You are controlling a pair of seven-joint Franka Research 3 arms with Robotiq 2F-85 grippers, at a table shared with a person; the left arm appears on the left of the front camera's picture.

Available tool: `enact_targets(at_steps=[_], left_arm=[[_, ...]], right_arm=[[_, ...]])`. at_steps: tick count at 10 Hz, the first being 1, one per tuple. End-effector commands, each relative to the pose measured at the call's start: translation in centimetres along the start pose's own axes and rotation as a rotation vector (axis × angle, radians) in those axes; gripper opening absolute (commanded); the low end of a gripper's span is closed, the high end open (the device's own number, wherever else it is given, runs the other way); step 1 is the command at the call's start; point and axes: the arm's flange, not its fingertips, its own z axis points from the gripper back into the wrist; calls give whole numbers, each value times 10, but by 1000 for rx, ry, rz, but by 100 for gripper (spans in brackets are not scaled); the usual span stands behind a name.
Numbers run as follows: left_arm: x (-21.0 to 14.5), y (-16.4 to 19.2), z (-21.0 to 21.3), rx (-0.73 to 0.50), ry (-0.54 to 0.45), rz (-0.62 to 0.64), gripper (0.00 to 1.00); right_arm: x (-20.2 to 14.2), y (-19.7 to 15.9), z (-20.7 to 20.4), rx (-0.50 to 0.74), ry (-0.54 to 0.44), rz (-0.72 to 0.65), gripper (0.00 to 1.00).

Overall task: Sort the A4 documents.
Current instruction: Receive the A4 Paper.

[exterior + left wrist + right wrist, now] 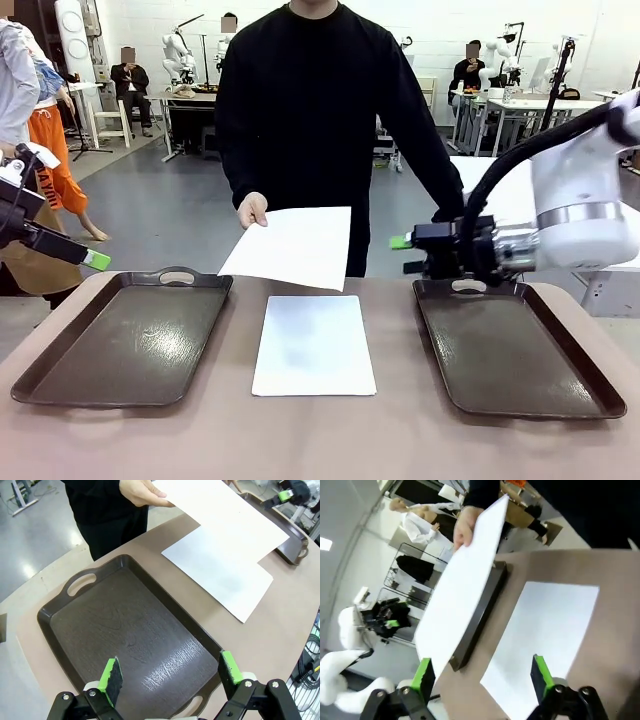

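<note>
Both grippers stand wide open and hold nothing: the left gripper (170, 672) hovers over the near end of the left tray (130, 335), and the right gripper (481, 675) hangs above the far handle of the right tray (510, 350), its green pads aimed toward the middle of the table. A person's hand (252, 210) pinches 1 A4 sheet (295, 245) by a far corner, thumb on top.

The table (320, 440) is a matte, tan-brown surface with a rounded edge. Behind it are a grey floor, white walls, other work tables and seated people.

The 2 trays are dark brown, rectangular with rounded corners, raised rims and cut-out handles. The left tray's floor shows a faint wood grain and a glossy sheen.

The held sheet is thin, plain white and slightly bowed, raised over the table's far edge and sloping down toward the robot. Its long axis seems to run from person to robot, though foreshortening makes this uncertain. A second A4 sheet (314, 345) lies flat between the trays, long axis also running from person to robot.
</note>
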Motion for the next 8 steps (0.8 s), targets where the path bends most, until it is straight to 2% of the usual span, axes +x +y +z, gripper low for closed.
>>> enact_targets(at_steps=[1,2,6,8], left_arm=[[-3,3,-1,-17,-10,-12,100],[-3,3,-1,-17,-10,-12,100],[-3,3,-1,-17,-10,-12,100],[-3,3,-1,-17,-10,-12,100]], right_arm=[[6,6,-23,26,14,-19,100],[6,3,-30,84,16,-44,100],[10,2,-51,182,11,-124,100],[15,-1,-70,270,45,-178,100]])
